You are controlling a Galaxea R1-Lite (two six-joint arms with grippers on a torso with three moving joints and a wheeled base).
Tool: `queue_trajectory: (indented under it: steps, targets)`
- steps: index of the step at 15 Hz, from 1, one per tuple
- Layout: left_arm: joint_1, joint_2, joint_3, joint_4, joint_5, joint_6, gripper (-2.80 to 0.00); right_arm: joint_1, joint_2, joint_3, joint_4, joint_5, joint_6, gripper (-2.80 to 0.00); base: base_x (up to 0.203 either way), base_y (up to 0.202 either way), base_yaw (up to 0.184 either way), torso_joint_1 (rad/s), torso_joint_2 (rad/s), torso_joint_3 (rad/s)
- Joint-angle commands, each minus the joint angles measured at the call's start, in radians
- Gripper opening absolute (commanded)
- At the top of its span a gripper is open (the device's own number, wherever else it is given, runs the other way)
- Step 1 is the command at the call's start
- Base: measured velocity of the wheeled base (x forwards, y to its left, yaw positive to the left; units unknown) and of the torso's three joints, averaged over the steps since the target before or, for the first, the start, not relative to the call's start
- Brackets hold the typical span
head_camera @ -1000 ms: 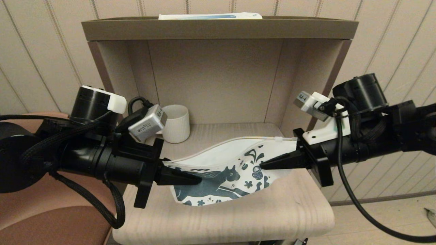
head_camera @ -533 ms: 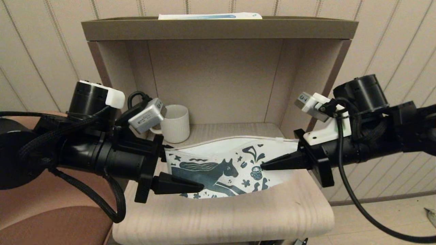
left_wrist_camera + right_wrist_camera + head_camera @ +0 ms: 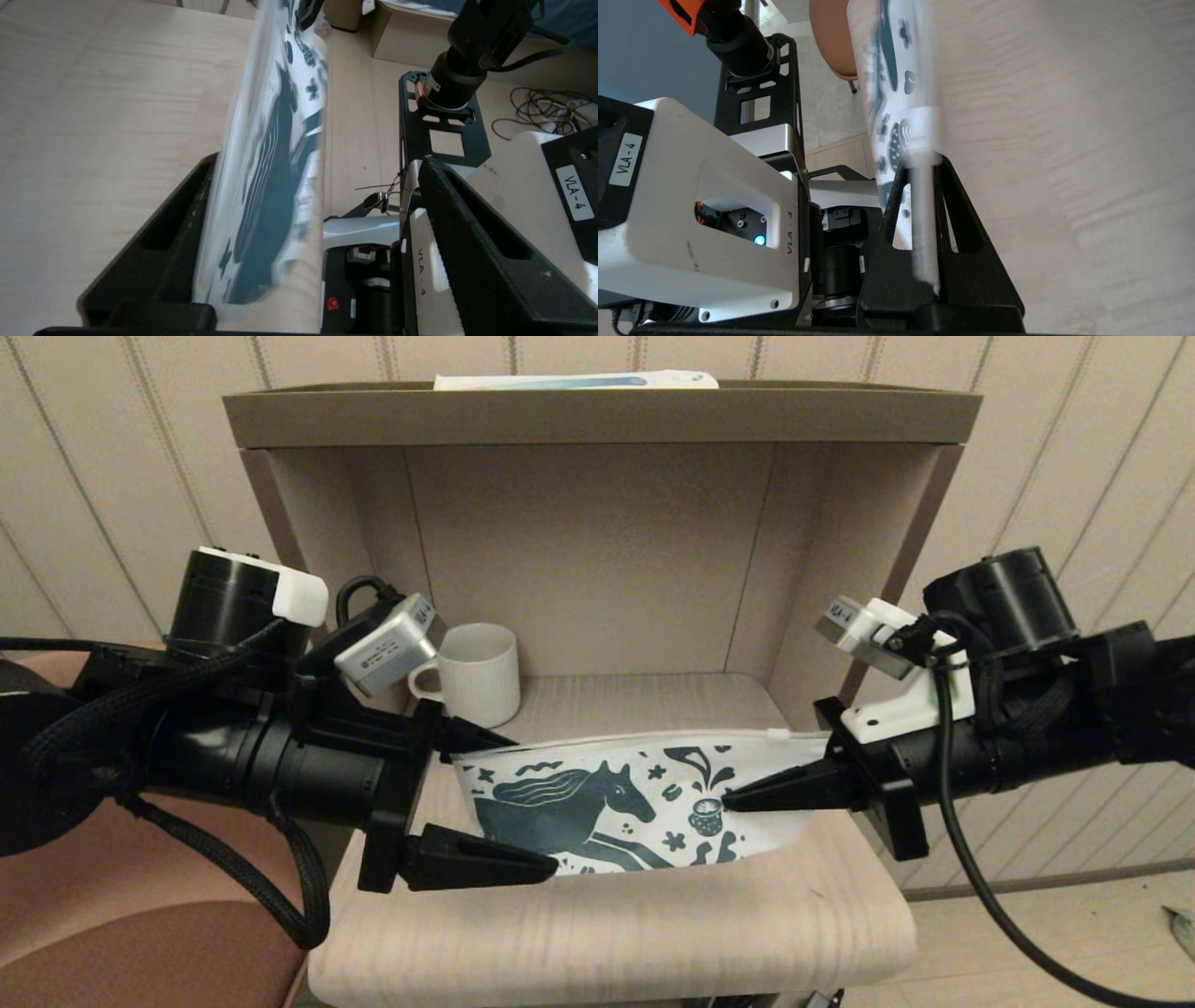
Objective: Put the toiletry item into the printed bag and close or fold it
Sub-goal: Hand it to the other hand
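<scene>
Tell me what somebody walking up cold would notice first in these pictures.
Most striking is the printed bag, white with a dark teal horse, stretched across the middle of the pale wooden shelf between two black arms. The right gripper is shut on its right end, while the left gripper sits at its left end with fingers spread open around the bag. Behind the left arm, a cream ribbed mug stands in the back corner.

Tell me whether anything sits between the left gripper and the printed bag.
Nothing visible does. The left gripper is open with the printed bag's end between its fingers. The right gripper is shut on the bag's other end. The mug stands behind, apart.
</scene>
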Motion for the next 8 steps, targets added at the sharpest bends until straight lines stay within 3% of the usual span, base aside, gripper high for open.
queue_trajectory:
  steps: [1,4,8]
  targets:
    - [0.001,-0.003,0.002,-0.001,-0.005,0.003,-2.8,-0.001,-0.013,0.014,-0.002,0.005,-0.003,-2.8,0.0,0.0,0.0,0.0,0.0,0.0]
    - [0.004,-0.011,-0.013,-0.002,-0.005,-0.011,-2.8,0.001,-0.014,0.037,-0.005,0.005,-0.003,-2.8,0.0,0.0,0.0,0.0,0.0,0.0]
    - [0.06,-0.056,-0.027,-0.002,-0.008,-0.019,-2.8,0.001,-0.022,0.075,-0.01,0.005,-0.005,-2.8,0.0,0.0,0.0,0.0,0.0,0.0]
